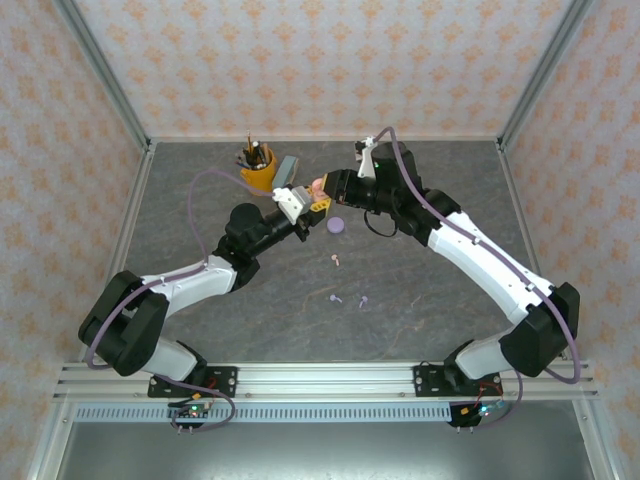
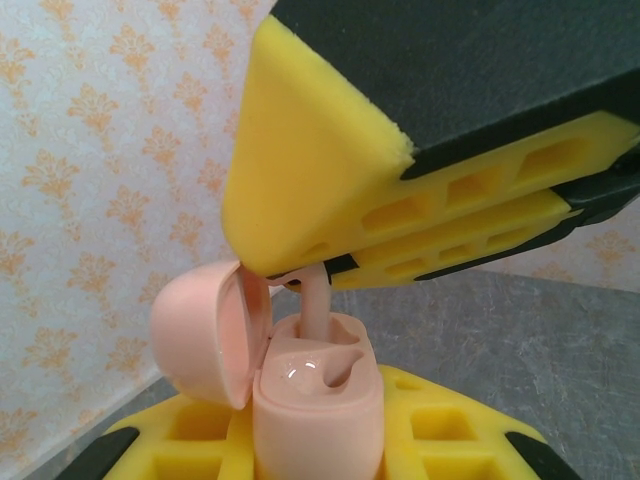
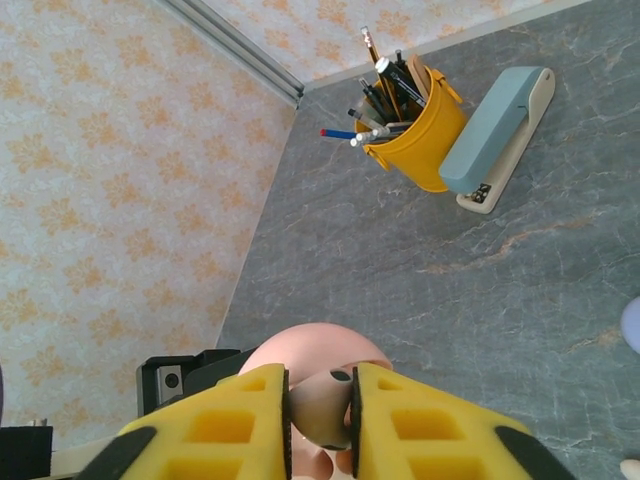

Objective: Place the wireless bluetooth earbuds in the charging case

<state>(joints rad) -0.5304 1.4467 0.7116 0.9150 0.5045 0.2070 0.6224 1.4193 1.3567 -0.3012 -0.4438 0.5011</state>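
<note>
Right gripper (image 3: 320, 382) pinches a pink earbud (image 2: 317, 300), head half hidden, stem in the charging case (image 2: 320, 405). Left gripper (image 2: 318, 440) clamps the case.

The pink charging case (image 2: 318, 410) is up off the table and open, standing roughly upright in the left wrist view with its domed lid (image 2: 200, 335) swung out to 9 o'clock. A pink earbud (image 2: 316, 305) enters it from 12 o'clock, stem down in one glossy well, while the neighbouring well is empty. In the top view the case is at 11 o'clock from the lilac disc (image 1: 336, 226), which lies flat on the table. A loose pink earbud (image 1: 338, 260) lies at 6 o'clock from that disc. Beyond it are the two lilac earbuds, one (image 1: 335, 298) at 6 o'clock from the loose pink bud and the other (image 1: 363, 300) at 3 o'clock from the first, near but apart.
</note>
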